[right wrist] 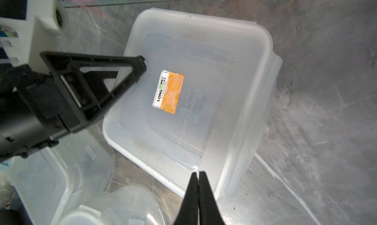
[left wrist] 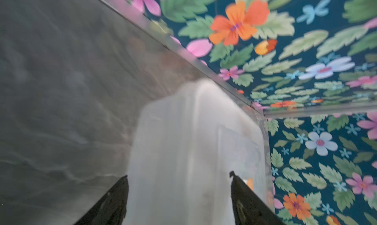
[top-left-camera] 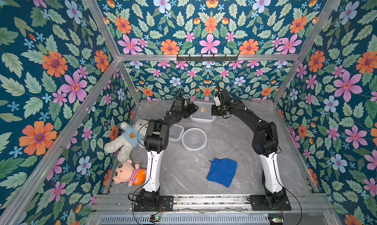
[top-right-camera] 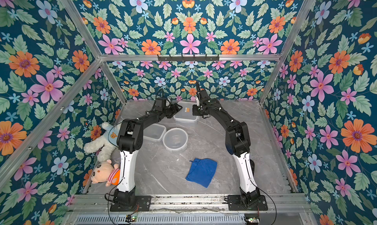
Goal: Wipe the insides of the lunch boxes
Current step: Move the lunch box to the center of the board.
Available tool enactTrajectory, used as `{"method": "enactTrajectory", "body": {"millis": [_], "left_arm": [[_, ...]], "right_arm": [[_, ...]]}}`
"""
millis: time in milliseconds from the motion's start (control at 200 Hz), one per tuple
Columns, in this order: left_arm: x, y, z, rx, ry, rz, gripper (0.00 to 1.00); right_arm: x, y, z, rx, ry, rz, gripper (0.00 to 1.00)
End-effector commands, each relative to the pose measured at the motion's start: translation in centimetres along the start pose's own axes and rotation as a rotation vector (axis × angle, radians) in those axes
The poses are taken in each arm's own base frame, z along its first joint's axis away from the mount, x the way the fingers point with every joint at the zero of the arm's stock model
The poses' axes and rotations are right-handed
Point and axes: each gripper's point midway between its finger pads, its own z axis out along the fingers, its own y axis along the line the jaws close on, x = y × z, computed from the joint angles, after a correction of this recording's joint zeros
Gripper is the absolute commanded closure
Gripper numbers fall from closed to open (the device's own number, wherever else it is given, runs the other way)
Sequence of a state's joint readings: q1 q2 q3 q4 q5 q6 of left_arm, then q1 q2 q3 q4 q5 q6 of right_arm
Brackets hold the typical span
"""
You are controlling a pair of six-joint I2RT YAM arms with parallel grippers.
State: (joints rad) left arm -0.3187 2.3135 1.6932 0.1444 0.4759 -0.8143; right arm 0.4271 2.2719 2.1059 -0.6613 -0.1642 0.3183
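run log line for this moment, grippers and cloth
left gripper: open, at rim of large square tub | right gripper: shut, empty, by same tub | blue cloth: lying on table, unheld

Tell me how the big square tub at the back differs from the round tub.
Shape: the square tub has straight sides; the round tub is circular. Label: the square tub carries an orange label; the round tub's is small and greyish. Place: the square tub lies at the back, between the left gripper and right gripper; the round tub lies nearer the middle. Both are translucent plastic.
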Motion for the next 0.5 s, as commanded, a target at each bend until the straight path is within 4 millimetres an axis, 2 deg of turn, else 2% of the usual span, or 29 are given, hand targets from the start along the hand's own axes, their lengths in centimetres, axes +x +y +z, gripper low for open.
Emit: {"method": "enactTrajectory", "body": {"millis": [0, 100, 330, 395, 495], "left_arm": [[2.2, -3.2, 0.5, 0.108, 0.032, -0.039, 0.21], [3.7, -5.6, 1.4, 0.15, 0.043, -0.046, 0.21], [4.9, -10.8, 3.6, 0.262, 0.066, -0.046, 0.2], [5.2, -11.5, 3.8, 0.287, 0.071, -0.049, 0.2], [5.6, -10.7, 3.8, 0.274, 0.075, -0.051, 0.2]], "right_arm": [[0.3, -1.7, -0.5, 0.102, 0.016, 0.024, 0.93], [0.7, -2.6, -0.7, 0.155, 0.043, 0.004, 0.97], [1.3, -4.4, -1.7, 0.198, 0.041, 0.001, 0.98], [1.5, -5.3, -1.9, 0.184, 0.052, 0.037, 0.99], [2.0, -6.7, -1.8, 0.16, 0.078, 0.084, 1.0]]}}
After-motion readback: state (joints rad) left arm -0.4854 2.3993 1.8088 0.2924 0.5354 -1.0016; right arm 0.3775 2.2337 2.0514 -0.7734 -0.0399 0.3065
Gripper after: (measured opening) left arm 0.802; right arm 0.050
